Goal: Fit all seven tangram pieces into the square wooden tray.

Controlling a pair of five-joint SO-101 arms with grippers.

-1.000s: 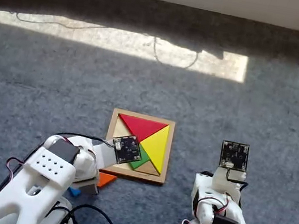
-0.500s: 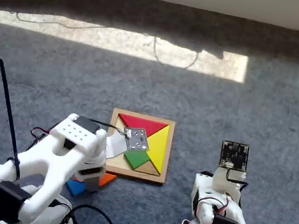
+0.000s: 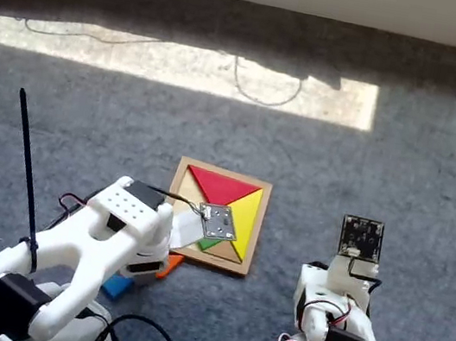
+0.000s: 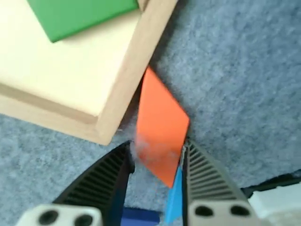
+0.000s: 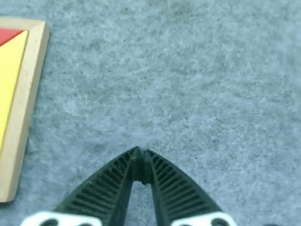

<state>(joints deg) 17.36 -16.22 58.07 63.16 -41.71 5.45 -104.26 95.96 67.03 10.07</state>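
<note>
**Left gripper.** The left gripper (image 4: 155,149) is positioned low over the carpet (image 5: 164,70), just off one corner of the tray (image 4: 126,82). Its fingers (image 4: 115,172) are partly closed and pinch the orange piece (image 4: 160,134) between their tips, one tip against each long edge. The upper point of the orange piece touches the outer wall of the tray. A blue piece (image 4: 175,200) lies on the carpet under the gripper, partly covered by the orange piece.

**Right gripper.** The right gripper (image 5: 140,157) is positioned over bare carpet, well apart from the tray. Its fingers are pressed together and hold nothing.

**Tray.** The tray lies on the carpet between the two arms, nearer the left arm (image 3: 102,241). It contains a red piece (image 3: 223,187), a yellow piece (image 3: 244,217) and a green piece (image 4: 80,16). Bare tray floor shows between the green piece and the near corner.

**Change from the earlier frames.**
- The tray has turned slightly on the carpet; previously its edges ran square to the high view.
- The left gripper has turned slightly but stayed at the tray corner.
- The orange piece now sits closer to the tray wall.
- The right arm (image 3: 333,315) remains almost where it was.
</note>
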